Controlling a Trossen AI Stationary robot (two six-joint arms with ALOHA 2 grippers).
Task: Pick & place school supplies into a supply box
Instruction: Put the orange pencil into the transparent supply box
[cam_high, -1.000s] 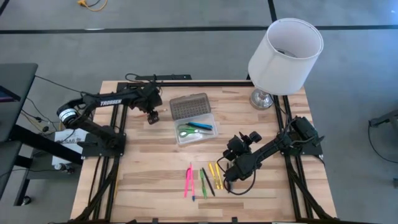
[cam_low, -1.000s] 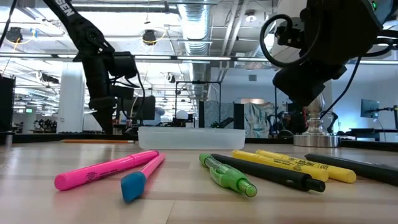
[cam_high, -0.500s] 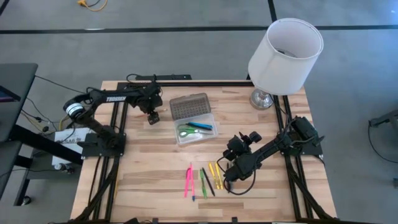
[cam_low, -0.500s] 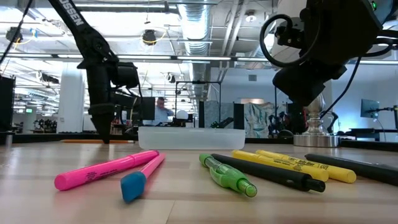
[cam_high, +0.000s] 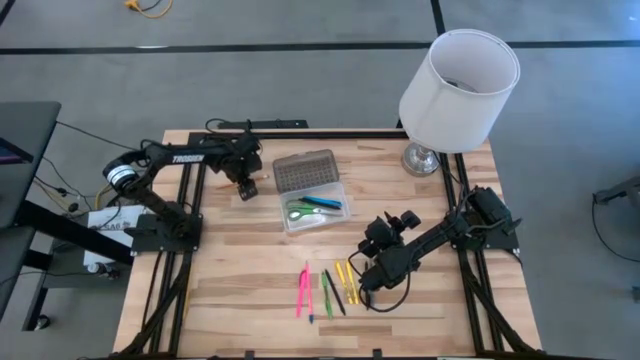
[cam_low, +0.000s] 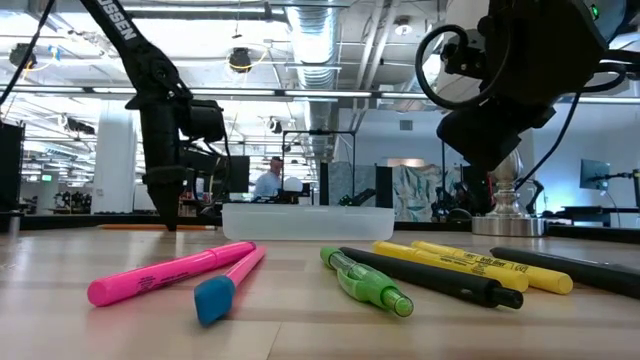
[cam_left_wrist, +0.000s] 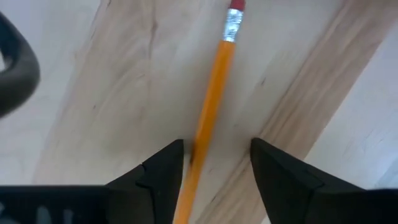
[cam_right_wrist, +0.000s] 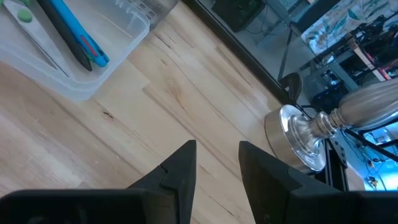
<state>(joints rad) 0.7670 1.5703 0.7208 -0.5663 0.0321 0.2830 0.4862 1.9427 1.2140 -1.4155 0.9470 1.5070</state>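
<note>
An orange pencil (cam_left_wrist: 212, 99) lies flat on the table to the left of the supply box (cam_high: 315, 208). My left gripper (cam_left_wrist: 217, 146) points straight down over the pencil, open, with one finger on each side of it, low above the wood (cam_low: 168, 222). The clear box stands with its ribbed lid (cam_high: 305, 170) swung open and holds green-handled scissors (cam_high: 300, 212) and a blue pen (cam_right_wrist: 78, 40). My right gripper (cam_right_wrist: 217, 149) hangs open with nothing between its fingers, over the middle right of the table (cam_high: 390, 225). My left gripper stands astride the pencil's shaft (cam_left_wrist: 198, 146), coming from above with its fingers across the pencil. The pencil lies flat on the table, close beside one fingertip (cam_left_wrist: 171, 155). Whether that finger touches it, I cannot tell.
Several pens lie loose near the front edge: pink (cam_low: 170, 272), green (cam_low: 365, 283), black (cam_low: 430, 277), yellow (cam_low: 470, 262). A white lamp (cam_high: 458, 85) stands at the far right corner on a metal foot (cam_right_wrist: 298, 134). A person shows in the room beyond (cam_low: 268, 180).
My left gripper has sunk straight down toward the orange pencil, from a little above the table to just over the wood. The pencil, the box and the pens lie as before.
</note>
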